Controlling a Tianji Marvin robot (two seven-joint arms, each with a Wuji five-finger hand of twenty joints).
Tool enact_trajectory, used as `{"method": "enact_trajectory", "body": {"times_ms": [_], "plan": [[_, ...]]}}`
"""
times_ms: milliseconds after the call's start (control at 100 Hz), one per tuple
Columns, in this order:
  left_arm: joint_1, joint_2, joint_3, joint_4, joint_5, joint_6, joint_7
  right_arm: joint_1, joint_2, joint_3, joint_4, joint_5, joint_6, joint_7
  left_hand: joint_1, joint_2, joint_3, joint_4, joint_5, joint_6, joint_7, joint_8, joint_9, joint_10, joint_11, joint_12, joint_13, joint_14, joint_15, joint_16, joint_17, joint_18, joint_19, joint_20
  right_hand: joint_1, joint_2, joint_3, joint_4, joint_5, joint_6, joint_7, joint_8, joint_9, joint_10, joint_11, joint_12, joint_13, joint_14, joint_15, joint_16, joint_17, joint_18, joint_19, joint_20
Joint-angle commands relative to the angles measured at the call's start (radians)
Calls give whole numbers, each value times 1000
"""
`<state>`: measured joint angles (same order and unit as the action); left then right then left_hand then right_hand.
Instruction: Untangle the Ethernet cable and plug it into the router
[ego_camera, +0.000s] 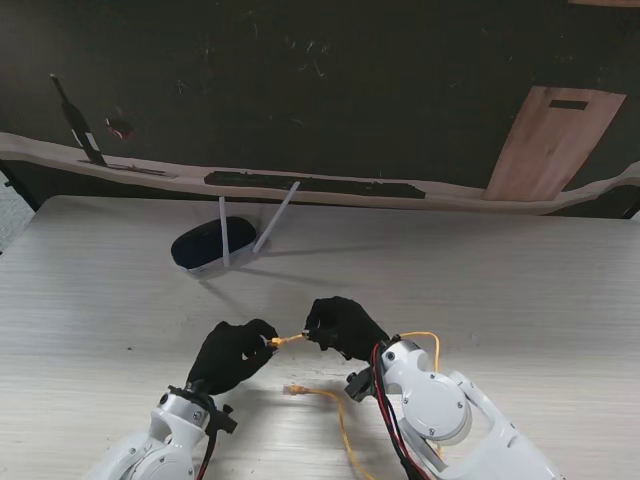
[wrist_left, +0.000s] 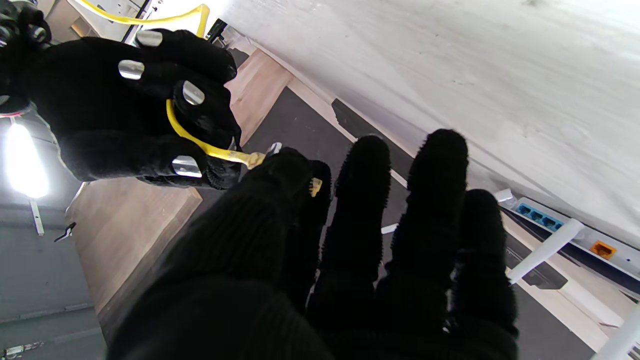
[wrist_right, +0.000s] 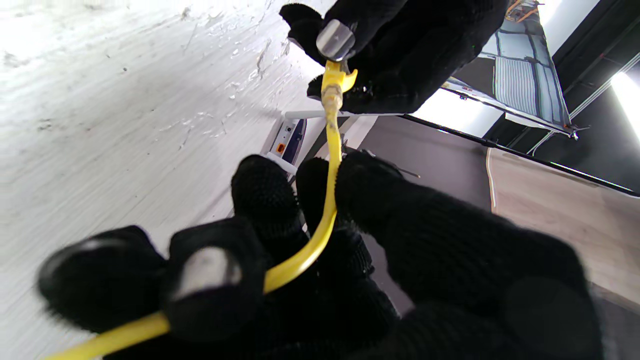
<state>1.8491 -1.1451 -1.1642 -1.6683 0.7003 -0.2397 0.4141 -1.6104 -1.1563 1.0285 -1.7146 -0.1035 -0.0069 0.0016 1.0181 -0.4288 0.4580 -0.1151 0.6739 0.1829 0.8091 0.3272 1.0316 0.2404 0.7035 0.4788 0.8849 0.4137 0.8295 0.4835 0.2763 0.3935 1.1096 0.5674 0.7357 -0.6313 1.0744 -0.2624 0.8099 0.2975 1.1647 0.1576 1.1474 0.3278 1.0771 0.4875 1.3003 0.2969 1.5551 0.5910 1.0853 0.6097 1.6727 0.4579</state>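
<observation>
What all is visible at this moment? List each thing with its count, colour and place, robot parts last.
Ethernet cable: one, yellow; one end stretched between the two hands, the rest looping on the table near me, with a second plug lying loose there.
Router: one, dark top on a white body with two white antennas; on the table, farther from me and left of centre, its row of ports showing in the left wrist view.
Table: one, pale whitewashed wood.
Wooden board: one, light brown; beyond the table's far edge, right.
Left hand: one, black glove; pinching the cable's plug end.
Right hand: one, black glove; closed around the cable just behind that plug.
</observation>
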Motion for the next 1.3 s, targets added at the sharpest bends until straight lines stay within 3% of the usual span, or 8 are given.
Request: {"method": "enact_trajectory", "body": {"times_ms": [0, 290, 500, 570, 680, 980, 1150, 1290], "plan": [[2, -3, 1, -5, 3, 0, -21, -9, 3, -1, -7, 3, -8, 22, 11, 15, 61, 13, 76, -10, 85, 10, 34, -20, 9, -17, 28, 7, 16, -17, 11, 1, 42, 33, 31, 14, -3, 11, -20, -39, -6, -22, 20, 163, 16, -27, -2, -36, -46, -39, -12, 86, -38, -57], [1, -2, -4, -8, 12, 6, -23, -4, 14, -4, 1, -39, -41, 43, -39, -39, 179, 6, 86, 2, 125, 9, 68, -16, 6, -23, 61, 4, 35, -45, 39, -5, 64, 38, -66, -96, 59, 0, -122, -104, -64, -46, -159, 109, -126, -74, -77, 114, -504, -247, -395, 78, -280, -84], [-4, 0, 0, -16, 23, 27, -27, 15, 21, -25, 14, -114, -74, 36, -52, -58, 214, 12, 92, 18, 131, 9, 82, -11, 10, -24, 80, 9, 43, -47, 55, -3, 78, 43, -111, -149, 115, 54, -155, -143, -176, 18, -334, 50, -228, -86, -332, 103, -758, -238, -588, 17, -458, -103], [-6, 0, 2, -14, 26, 34, -23, 21, 23, -31, 14, -112, -72, 48, -52, -55, 219, 9, 88, 24, 133, 11, 81, -9, 11, -24, 83, 9, 43, -48, 58, -6, 81, 44, -122, -148, 122, 122, -168, -151, -246, 132, -401, 41, -250, -87, -424, 88, -829, -216, -660, -25, -522, -92], [-9, -1, 5, -11, 23, 40, -21, 35, 25, -46, 24, -138, -81, 49, -48, -54, 220, 5, 88, 29, 135, 11, 80, -5, 12, -24, 84, 14, 43, -50, 59, -7, 84, 45, -121, -171, 126, 126, -211, -166, -275, 147, -488, 28, -271, -91, -532, 59, -882, -225, -742, -76, -581, -103], [-15, 0, 15, -10, 38, 64, -15, 68, 16, -95, 71, -304, -168, -64, -47, -56, 222, 2, 89, 34, 136, 9, 85, -3, 14, -27, 91, 13, 45, -53, 66, -8, 90, 47, -119, -264, 176, 122, -273, -146, -283, 172, -586, 10, -250, -82, -618, 15, -909, -210, -791, -196, -695, -118], [-18, 0, 18, -8, 42, 65, -14, 84, 13, -122, 91, -358, -193, -100, -47, -56, 222, 1, 88, 32, 137, 10, 83, -4, 15, -27, 90, 13, 46, -54, 64, -7, 89, 46, -107, -316, 194, 117, -294, -114, -293, 171, -578, 17, -233, -78, -581, 18, -903, -209, -741, -167, -665, -140], [-21, 1, 22, -5, 52, 68, -10, 94, 14, -147, 98, -390, -187, -109, -46, -56, 222, 1, 87, 32, 138, 10, 83, -5, 16, -26, 89, 13, 48, -54, 63, -7, 90, 46, -93, -331, 202, 116, -319, -81, -302, 167, -557, 32, -220, -74, -519, 36, -902, -215, -635, -64, -599, -141]]}}
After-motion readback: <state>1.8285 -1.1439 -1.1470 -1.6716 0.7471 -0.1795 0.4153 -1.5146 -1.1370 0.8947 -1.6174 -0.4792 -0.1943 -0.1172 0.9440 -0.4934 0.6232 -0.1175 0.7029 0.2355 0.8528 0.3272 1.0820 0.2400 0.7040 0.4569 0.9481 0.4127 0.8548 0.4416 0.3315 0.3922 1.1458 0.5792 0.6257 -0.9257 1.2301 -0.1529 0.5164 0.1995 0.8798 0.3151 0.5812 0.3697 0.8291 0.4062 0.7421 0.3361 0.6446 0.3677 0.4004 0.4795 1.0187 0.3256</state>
